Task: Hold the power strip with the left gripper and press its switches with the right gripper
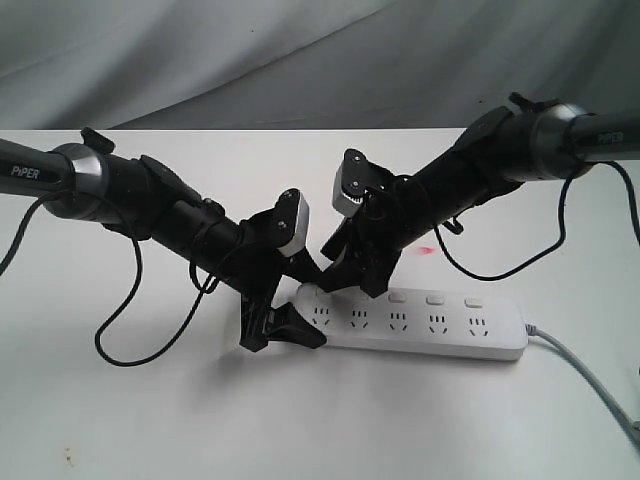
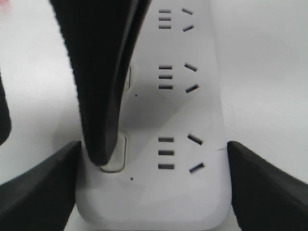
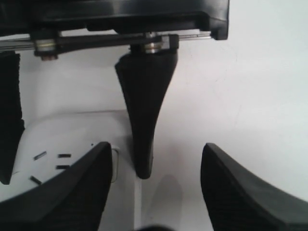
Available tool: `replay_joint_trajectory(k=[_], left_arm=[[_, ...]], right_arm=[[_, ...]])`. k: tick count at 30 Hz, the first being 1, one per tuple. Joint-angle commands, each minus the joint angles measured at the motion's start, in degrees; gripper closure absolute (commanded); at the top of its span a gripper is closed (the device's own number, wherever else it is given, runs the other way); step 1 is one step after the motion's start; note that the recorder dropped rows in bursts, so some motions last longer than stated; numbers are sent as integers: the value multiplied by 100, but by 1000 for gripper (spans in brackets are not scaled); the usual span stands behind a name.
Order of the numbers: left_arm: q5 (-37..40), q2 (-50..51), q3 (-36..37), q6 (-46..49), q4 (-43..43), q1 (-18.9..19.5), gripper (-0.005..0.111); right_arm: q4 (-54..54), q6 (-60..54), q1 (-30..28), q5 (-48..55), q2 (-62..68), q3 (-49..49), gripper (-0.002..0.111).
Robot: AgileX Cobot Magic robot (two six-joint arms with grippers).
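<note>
The left hand [image 1: 283,335] clamped the power strip [image 1: 430,337] by its end; the right hand [image 1: 357,280], jaws spread, half hid a switch [image 2: 120,154] under one fingertip [image 2: 98,139]. Its grey cord [image 1: 590,378] ran out of view over the white surface [image 1: 150,420].

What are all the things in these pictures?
power strip: one, white, lying on the table.
sockets: five, white, in a row along the strip.
switches: three in plain view, white, above the sockets; others are hidden.
cord: one, grey, leaving one end of the strip.
red spot: one, small, on the table apart from the strip.
table: one, white, under everything.
cloth: one, grey, at the back.
cables: several, black, looping over the table.
arms: two, black, reaching in from both sides.
left pincer: one, black, clamped on the strip's end away from the cord.
right pincer: one, black, open, one finger on the end switch.
</note>
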Motion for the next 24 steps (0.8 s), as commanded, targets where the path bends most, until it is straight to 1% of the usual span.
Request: replay_joint_trajectory(k=[1, 8, 12, 19, 24], left_arm=[[43, 9, -46, 28, -16, -20, 107], [43, 9, -46, 28, -16, -20, 107], [43, 9, -46, 28, -16, -20, 107], [43, 9, -46, 28, -16, -20, 107], [43, 9, -46, 28, -16, -20, 107]], right_arm=[[-89, 7, 24, -25, 52, 10, 56], [-494, 283, 147, 11, 248, 10, 56], [-577, 382, 125, -300, 185, 10, 56], [-231, 255, 125, -193, -97, -2, 56], [-218, 249, 125, -239, -191, -2, 56]])
